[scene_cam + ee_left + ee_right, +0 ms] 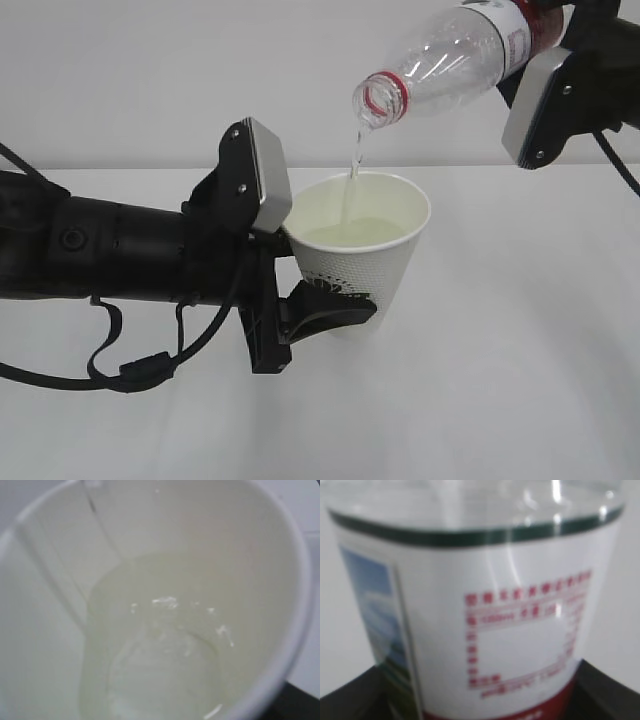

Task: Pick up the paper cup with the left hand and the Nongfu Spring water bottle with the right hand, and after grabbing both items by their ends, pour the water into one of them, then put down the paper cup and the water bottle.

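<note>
While your left hand [310,305], black fingers part-spread, clamps the white dimpled paper cup [365,250] low above the table [520,380], your right hand [560,85] grips the clear ribbed bottle [450,60] tilted over it, water [354,160] streaming in.

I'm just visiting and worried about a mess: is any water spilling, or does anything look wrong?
Nothing stands out. The water bottle is tipped above the paper cup, and a thin stream of water lands inside it. The table shows no puddle.
</note>
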You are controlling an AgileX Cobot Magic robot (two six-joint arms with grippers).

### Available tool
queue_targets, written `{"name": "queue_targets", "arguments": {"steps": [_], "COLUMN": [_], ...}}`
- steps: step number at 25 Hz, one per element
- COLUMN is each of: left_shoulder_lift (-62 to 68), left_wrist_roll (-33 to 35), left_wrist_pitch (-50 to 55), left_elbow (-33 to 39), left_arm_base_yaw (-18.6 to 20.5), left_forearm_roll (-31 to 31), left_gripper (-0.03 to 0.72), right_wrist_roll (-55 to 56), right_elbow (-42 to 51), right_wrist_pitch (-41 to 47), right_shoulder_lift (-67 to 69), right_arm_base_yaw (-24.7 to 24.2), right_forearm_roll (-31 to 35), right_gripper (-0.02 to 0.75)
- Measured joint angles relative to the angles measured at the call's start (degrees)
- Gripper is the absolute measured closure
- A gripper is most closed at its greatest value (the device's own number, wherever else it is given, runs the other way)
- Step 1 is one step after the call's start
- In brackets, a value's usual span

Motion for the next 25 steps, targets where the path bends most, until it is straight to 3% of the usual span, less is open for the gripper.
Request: {"name": "queue_targets", "arguments": {"steps": [25], "left_shoulder_lift": [0.0], "left_wrist_roll": [0.0], "left_wrist_pitch": [0.0], "left_elbow": [0.0], "left_arm_base_yaw": [0.0], "left_forearm_roll": [0.0], "left_gripper": [0.207], "right_wrist_roll": [-0.5], "right_elbow": [0.0], "right_wrist_pitch": [0.0], "right_shoulder_lift": [0.0], "right_arm_base_yaw": [0.0], "right_forearm_roll": [0.0], "right_gripper": [0.216]}}
